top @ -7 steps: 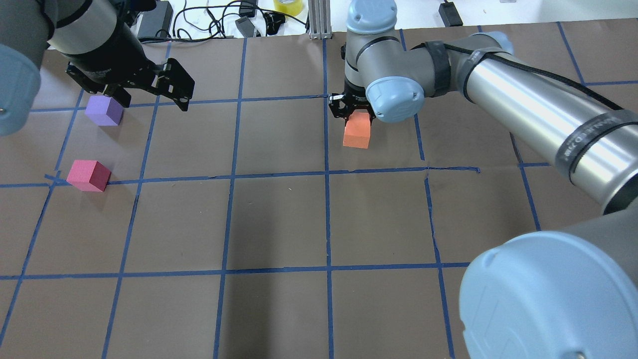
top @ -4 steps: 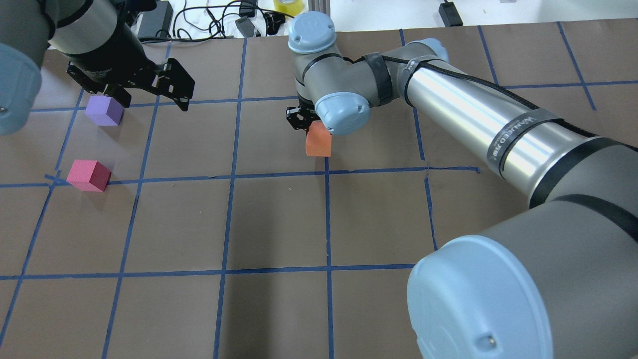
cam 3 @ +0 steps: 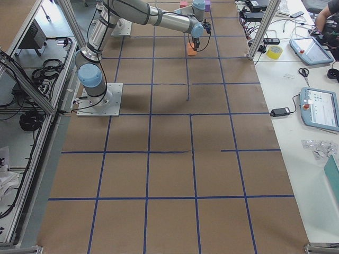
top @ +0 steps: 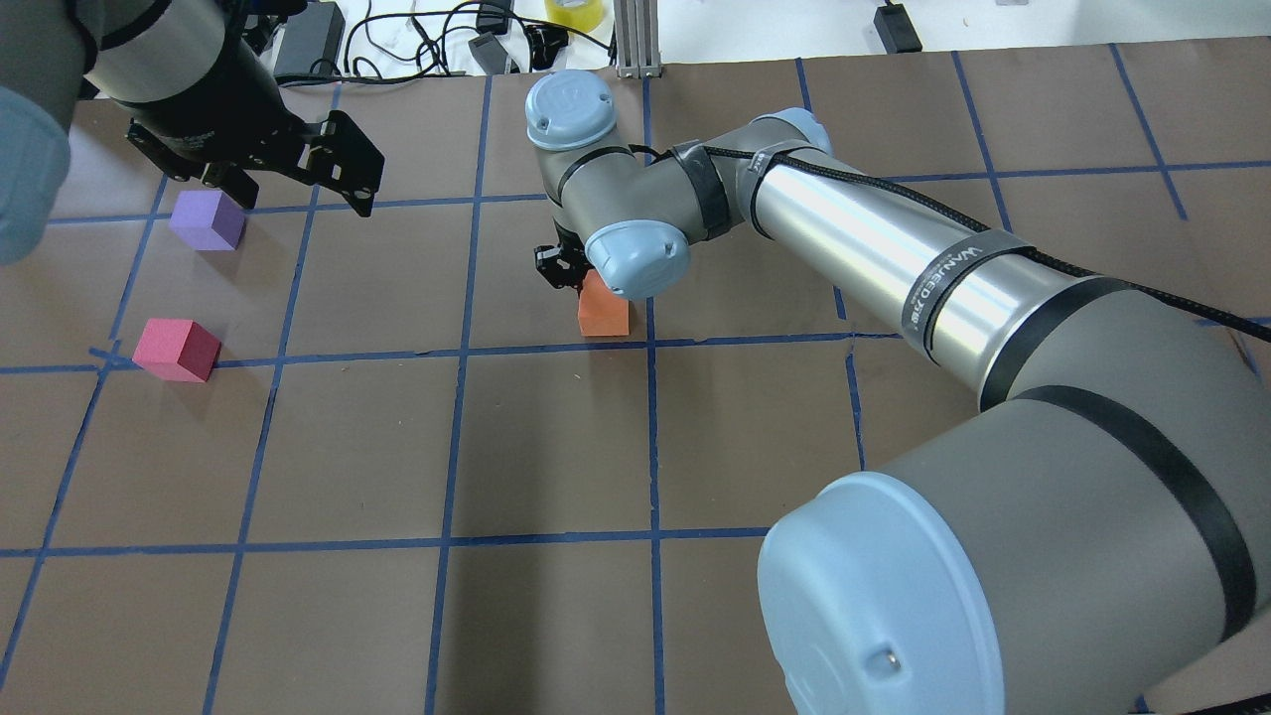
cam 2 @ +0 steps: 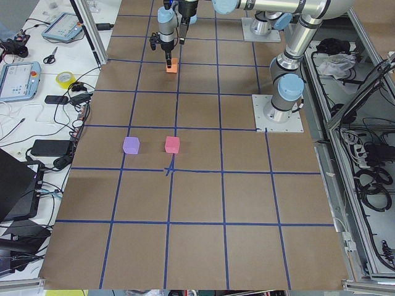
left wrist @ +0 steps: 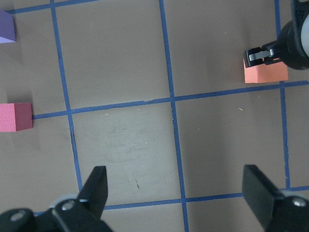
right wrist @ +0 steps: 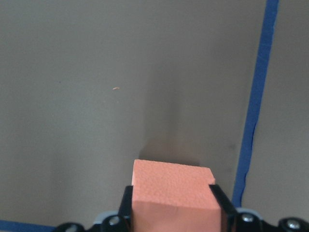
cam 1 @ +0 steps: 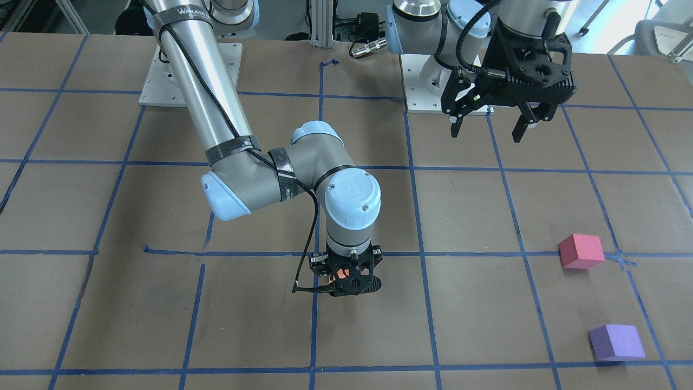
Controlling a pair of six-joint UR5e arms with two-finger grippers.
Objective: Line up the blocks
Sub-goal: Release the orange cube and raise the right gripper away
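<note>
Grip looks good: the right gripper (cam 1: 346,276) is pinched on the orange block (top: 604,316), one finger flat on each side, and the block sits straight between them. It hangs low over the table (top: 556,447), near the middle, just beside the spot where two blue lines (top: 652,437) cross. I cannot tell if its bottom touches the table or floats a little above it.

The red block (top: 177,350) and the purple block (top: 207,219) are well apart from it, over on the robot's left side. They are near each other but not touching. The red one sits right at the long blue line that runs across the table, and the orange one is just beside that same line. The left gripper (cam 1: 486,127) hangs up in the air on that side, with its fingers spread wide and nothing in them.

I think the job is only at its start, since no blocks stand in a row yet. To do this step well, I would use the long blue line as my ruler. I would bring the orange block down slowly until it is flat on the table, with one edge along the line. Then I would open the fingers gently and lift straight up. Foam is light, so a fast pull could drag it or tip it. I would also stay out of the left arm's way.
</note>
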